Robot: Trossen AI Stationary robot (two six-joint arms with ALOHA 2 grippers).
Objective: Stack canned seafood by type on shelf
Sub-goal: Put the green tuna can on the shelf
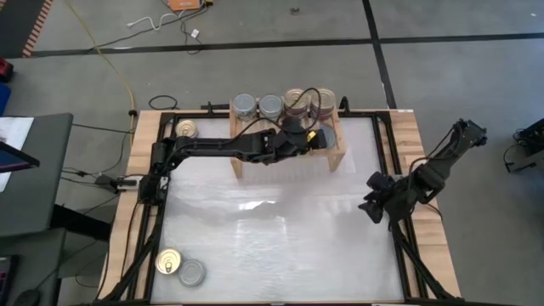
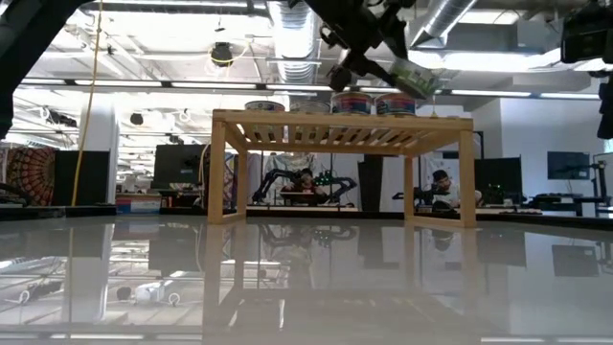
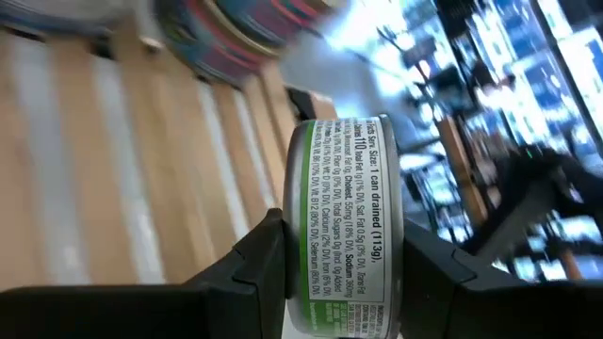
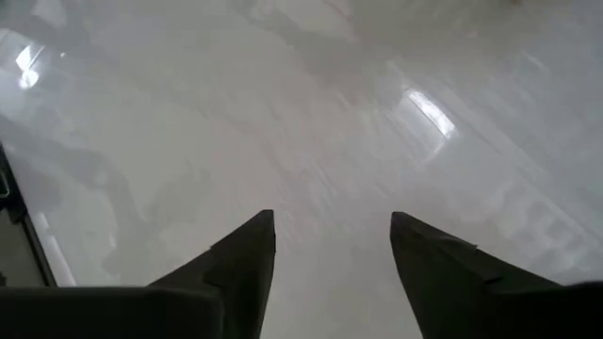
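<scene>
4 can stacks atop shelf

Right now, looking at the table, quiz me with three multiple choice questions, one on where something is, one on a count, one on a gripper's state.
1. Where is the left gripper?
A. over the shelf
B. beside the two loose tins at the table's near-left corner
C. off the table

2. How many tins lie at that near-left corner?
A. none
B. two
C. five

3. What is the right gripper doing?
A. clamping a tin
B. open, holding nothing
C. pressing the shelf

Answers: 1 A, the high view shows it over the slats, carrying a green-labelled can. 2 B, a gold-lid tin and a silver-top tin. 3 B, only bare table shows between its fingers.
</scene>
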